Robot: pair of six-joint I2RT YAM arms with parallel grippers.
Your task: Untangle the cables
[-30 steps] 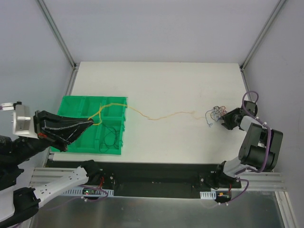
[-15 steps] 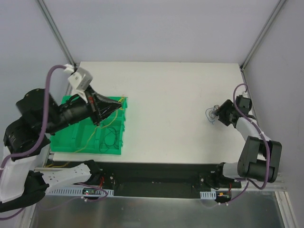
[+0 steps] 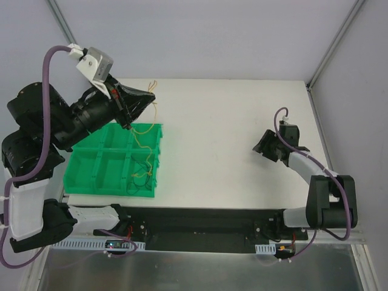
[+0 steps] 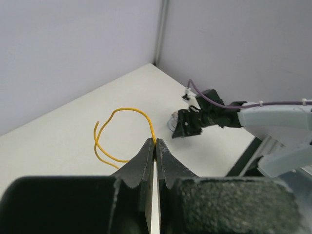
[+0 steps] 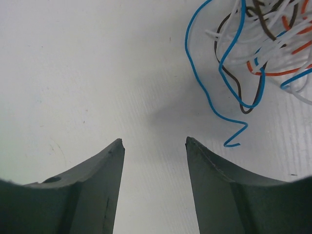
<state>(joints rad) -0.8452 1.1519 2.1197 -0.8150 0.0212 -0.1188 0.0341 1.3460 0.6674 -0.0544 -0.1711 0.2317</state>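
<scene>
My left gripper (image 3: pixel 151 93) is raised above the table's back left and is shut on a thin yellow cable (image 4: pixel 131 108). The cable's free end curls past the fingertips in the left wrist view, and its rest hangs down into the green bin (image 3: pixel 91 182). The wad of cables (image 5: pixel 263 44), blue, white, brown and orange, lies on the white table at the upper right of the right wrist view. My right gripper (image 5: pixel 153 141) is open and empty just beside the wad, low over the table. In the top view the right gripper (image 3: pixel 261 147) hides the wad.
The green bin has several compartments and stands at the table's front left. A thin black wire (image 3: pixel 140 176) lies in its right-hand compartments. Frame posts stand at the back corners. The black base rail (image 3: pixel 200 221) runs along the near edge.
The yellow cable stretched across the table to the wad a second ago; it has come free and hangs at the bin. My left arm rose and moved back. My right gripper moved left over the wad.
</scene>
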